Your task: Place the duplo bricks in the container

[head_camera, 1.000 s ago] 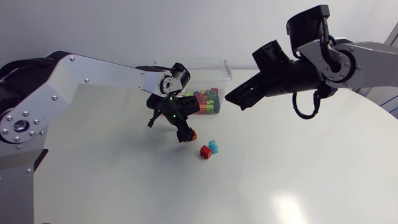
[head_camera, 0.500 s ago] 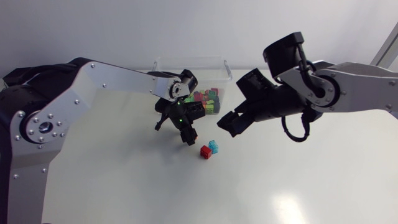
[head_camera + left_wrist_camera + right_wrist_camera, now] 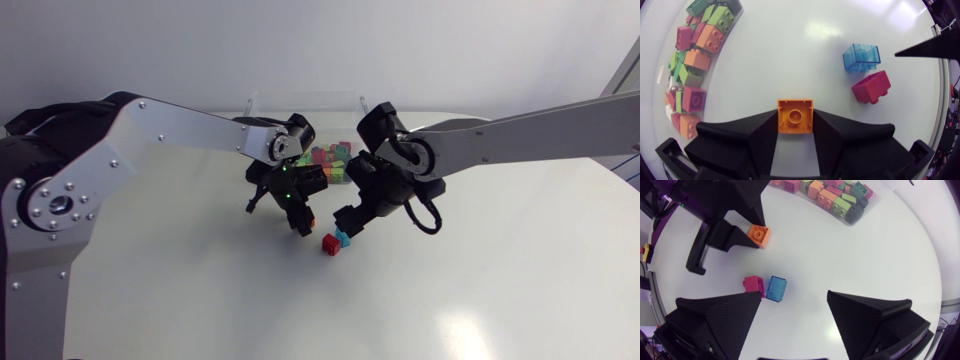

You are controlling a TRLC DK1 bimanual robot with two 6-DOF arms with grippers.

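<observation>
My left gripper (image 3: 795, 120) is shut on an orange brick (image 3: 795, 116), studs hidden, held just above the table; in the head view the left gripper (image 3: 301, 216) hangs in front of the container. A clear blue brick (image 3: 861, 57) and a red brick (image 3: 871, 86) lie ahead of it on the table. My right gripper (image 3: 795, 305) stands open low over that pair, the blue brick (image 3: 776, 289) and red brick (image 3: 754, 285) close by one finger. The clear container (image 3: 262, 101) behind holds several coloured bricks (image 3: 331, 160).
The two grippers are close together, the right gripper (image 3: 348, 222) just beside the left one. The container's brick pile (image 3: 837, 197) lies beyond both. White tabletop (image 3: 480, 290) stretches towards the front and right.
My left gripper has shut on the orange brick. The right arm swung in from the right and came down over the blue and red bricks.
</observation>
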